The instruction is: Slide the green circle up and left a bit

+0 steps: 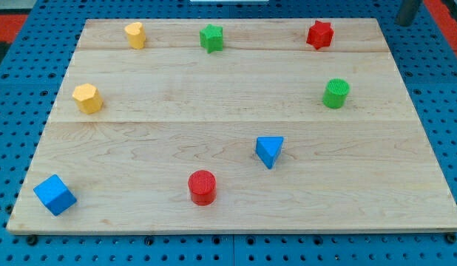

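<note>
The green circle (336,94) stood upright near the right edge of the desk (214,118), in its upper half, down and to the view's left of my tip (407,23). My tip showed only as a dark rod end at the view's top right corner, beyond the desk's right edge and over the blue perforated surface (443,89). It touched no block. It was a plain rod and not a claw, so it had no parts to stand apart or together.

The red star (319,35) was the block nearest my tip, off to its left along the desk's top edge, just above the green circle but apart from it. Further left of my tip on that same top strip sat a green star-like block (211,38), then a yellow block (135,35) whose shape I could not make out.

Well below and left of my tip lay the blue triangle (269,151), and beyond it the red cylinder (202,187). The yellow hexagon (87,98) sat far left of my tip by the desk's left edge. The blue cube (55,195) was farthest from it, in the bottom left corner.
</note>
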Controlling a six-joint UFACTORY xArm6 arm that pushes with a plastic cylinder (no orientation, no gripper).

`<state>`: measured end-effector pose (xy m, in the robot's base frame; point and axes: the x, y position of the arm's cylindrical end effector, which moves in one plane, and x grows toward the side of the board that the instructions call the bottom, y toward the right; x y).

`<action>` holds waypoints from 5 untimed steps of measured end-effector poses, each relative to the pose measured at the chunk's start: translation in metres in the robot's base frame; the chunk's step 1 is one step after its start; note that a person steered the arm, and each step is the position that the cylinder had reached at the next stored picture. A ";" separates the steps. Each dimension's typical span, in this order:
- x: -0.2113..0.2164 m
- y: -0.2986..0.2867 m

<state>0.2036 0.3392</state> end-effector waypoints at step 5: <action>0.160 -0.220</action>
<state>0.3640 0.1196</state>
